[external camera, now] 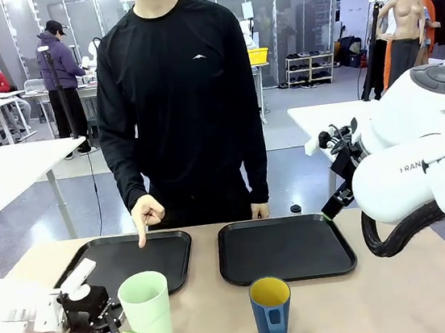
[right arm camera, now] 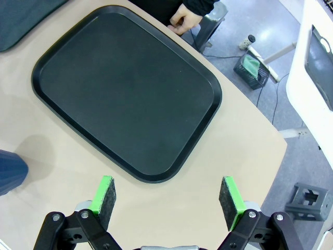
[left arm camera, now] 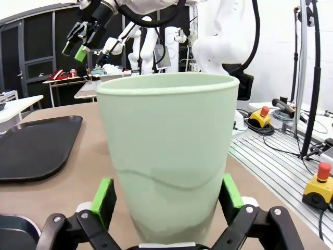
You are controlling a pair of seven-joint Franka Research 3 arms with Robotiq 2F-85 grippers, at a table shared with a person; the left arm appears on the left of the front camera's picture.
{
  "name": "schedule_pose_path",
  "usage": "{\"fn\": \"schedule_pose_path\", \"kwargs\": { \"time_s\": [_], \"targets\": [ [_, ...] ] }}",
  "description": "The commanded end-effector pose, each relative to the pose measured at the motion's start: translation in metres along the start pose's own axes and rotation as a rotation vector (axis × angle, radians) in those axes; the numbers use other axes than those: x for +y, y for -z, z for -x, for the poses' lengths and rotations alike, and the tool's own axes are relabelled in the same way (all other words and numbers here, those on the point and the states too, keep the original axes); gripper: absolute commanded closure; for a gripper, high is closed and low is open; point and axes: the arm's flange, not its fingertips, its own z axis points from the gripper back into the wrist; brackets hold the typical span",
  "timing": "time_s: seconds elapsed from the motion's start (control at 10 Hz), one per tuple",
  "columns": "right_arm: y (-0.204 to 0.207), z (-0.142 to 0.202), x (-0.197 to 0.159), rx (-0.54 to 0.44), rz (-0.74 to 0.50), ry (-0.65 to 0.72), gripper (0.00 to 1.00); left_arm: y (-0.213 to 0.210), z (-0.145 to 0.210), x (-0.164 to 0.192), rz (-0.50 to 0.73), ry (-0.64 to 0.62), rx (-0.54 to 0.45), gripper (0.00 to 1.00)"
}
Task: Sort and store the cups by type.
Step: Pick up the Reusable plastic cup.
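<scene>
Nearest of all, a tall pale mint-green handleless plastic tumbler [external camera: 147, 315] is seen upright on the near left of the light wooden table [external camera: 400, 291], with the left gripper [external camera: 122, 327] set low around it from the left. Its green pads [left arm camera: 104, 200] are spread apart on either side of the tumbler's lower wall; whether they press on it cannot be told. To the right, near the middle of the near edge, a shorter dark blue mug with a yellow inside and a handle [external camera: 270, 312] is stood upright and apart from the tumbler. Farther back, two black rectangular plastic trays are laid side by side, the left tray [external camera: 128, 259] and the right tray [external camera: 285, 248]. At the far edge, the left tray is pointed down at by the finger of a person's hand [external camera: 146, 215], while the other hand [external camera: 259, 210] is rested just beyond the right tray. The right gripper [right arm camera: 167, 198] is held high over the table just beside the right tray's edge, its jaws wide apart with nothing between them.
</scene>
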Motion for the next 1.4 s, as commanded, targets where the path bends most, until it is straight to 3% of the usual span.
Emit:
{"fn": "schedule_pose_path", "kwargs": {
  "time_s": [0.0, 0.3, 1.1, 1.2, 1.3],
  "targets": [
    [0.0, 0.0, -0.001, 0.0, -0.001, 0.001, 0.0, 0.004, -0.007, 0.003, -0.008, -0.001, 0.038, 0.0],
    [0.0, 0.0, -0.001, 0.0, -0.001, 0.001, 0.0, 0.006, -0.008, 0.007, -0.024, -0.003, 0.023, 0.0],
    [0.0, 0.0, -0.001, 0.0, -0.001, 0.001, 0.0, 0.005, -0.022, -0.005, -0.013, 0.054, 0.038, 0.78],
    [0.0, 0.0, -0.001, 0.0, -0.001, 0.001, 0.0, 0.004, -0.033, -0.007, -0.021, 0.052, 0.058, 0.85],
    [0.0, 0.0, -0.001, 0.0, -0.001, 0.001, 0.0, 0.001, -0.048, -0.009, -0.031, 0.075, 0.052, 0.85]
  ]
}}
